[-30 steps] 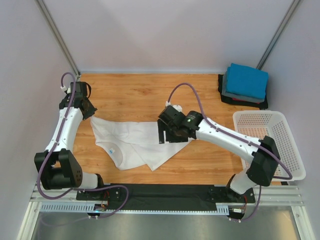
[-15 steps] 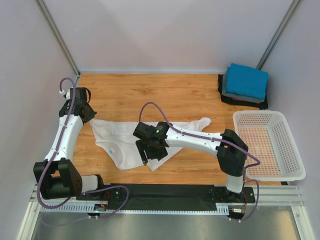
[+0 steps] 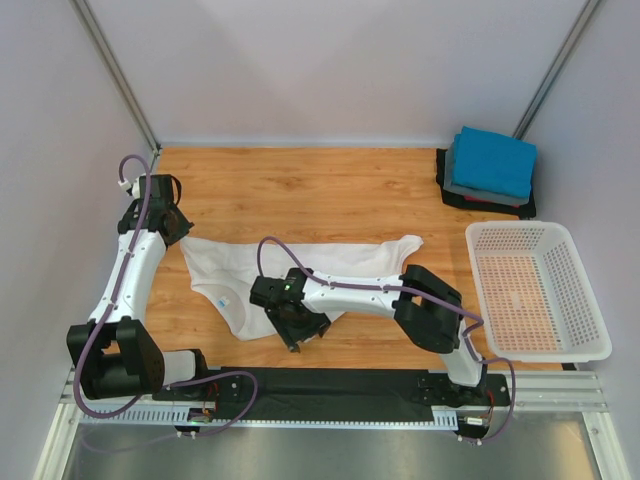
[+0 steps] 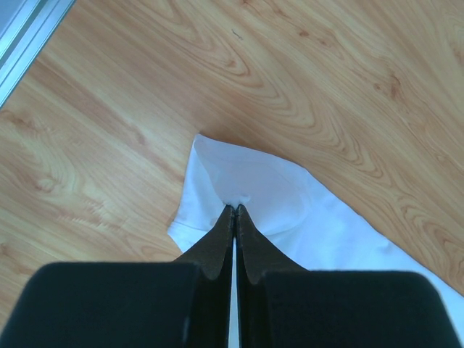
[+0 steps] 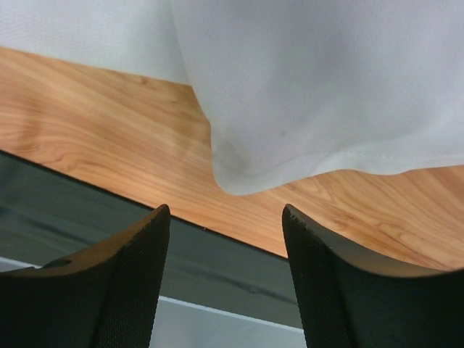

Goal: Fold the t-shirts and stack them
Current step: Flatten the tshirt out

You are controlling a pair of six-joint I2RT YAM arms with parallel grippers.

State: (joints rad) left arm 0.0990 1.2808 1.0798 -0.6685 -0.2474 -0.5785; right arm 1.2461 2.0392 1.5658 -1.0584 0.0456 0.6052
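Softly rumpled white tee (image 3: 250, 265) sits pinched in left tool (image 4: 234, 208), right tool (image 5: 225, 211) spread.

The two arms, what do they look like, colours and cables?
Both arms have white link shells with black joints and bases. A purple cable loops along the left arm and the right arm. The fingers are black, tapered and finely dimpled.
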